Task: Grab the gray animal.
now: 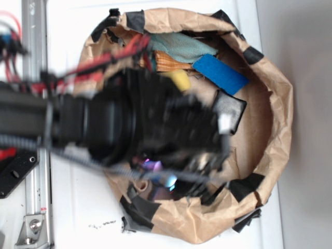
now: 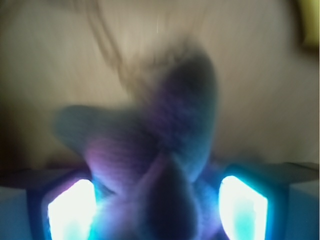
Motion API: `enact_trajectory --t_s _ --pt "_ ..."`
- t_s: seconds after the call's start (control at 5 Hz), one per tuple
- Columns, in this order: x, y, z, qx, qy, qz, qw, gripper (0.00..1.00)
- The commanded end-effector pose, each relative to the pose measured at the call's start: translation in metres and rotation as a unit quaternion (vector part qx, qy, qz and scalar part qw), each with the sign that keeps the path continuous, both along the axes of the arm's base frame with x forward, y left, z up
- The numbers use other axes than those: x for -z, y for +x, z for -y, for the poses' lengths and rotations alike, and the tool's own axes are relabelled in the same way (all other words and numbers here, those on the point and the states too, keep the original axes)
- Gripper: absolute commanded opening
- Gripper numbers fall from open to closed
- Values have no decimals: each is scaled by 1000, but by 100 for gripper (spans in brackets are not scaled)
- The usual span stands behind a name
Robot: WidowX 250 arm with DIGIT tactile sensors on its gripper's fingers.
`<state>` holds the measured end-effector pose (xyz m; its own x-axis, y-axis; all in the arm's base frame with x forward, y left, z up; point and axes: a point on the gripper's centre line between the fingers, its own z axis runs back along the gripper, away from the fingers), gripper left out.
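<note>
The wrist view is blurred by motion. The gray animal (image 2: 165, 150) fills the middle of it: soft gray plush with floppy limbs spreading away from the camera, tinted purple by the light. It sits between my two glowing pads (image 2: 70, 210), and the plush reaches both of them. My gripper (image 2: 156, 205) looks shut on the toy's body. In the exterior view the blurred black arm covers the toy. Only a purple-blue glow shows where my gripper (image 1: 162, 174) is, low inside the brown paper bag (image 1: 277, 104).
The bag's taped rim rings the work area. Inside it lie a blue block (image 1: 220, 73), a black square block (image 1: 229, 111), a yellow piece (image 1: 179, 79), a teal cloth (image 1: 181, 46) and an orange striped cloth (image 1: 171, 62). A metal rail (image 1: 36, 31) runs along the left.
</note>
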<state>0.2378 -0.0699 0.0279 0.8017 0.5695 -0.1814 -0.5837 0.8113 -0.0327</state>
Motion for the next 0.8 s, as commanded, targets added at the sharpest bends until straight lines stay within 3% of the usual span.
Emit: enact_trajectory --t_s 0.0,0.2,0.4,0.6 --pt "-12 1 1 88 28 102 990 0" --pt "-63 20 -18 104 11 206 973 0" --pt "-115 34 -50 129 4 307 943 0" --pt "-159 35 -62 210 -19 380 901 0"
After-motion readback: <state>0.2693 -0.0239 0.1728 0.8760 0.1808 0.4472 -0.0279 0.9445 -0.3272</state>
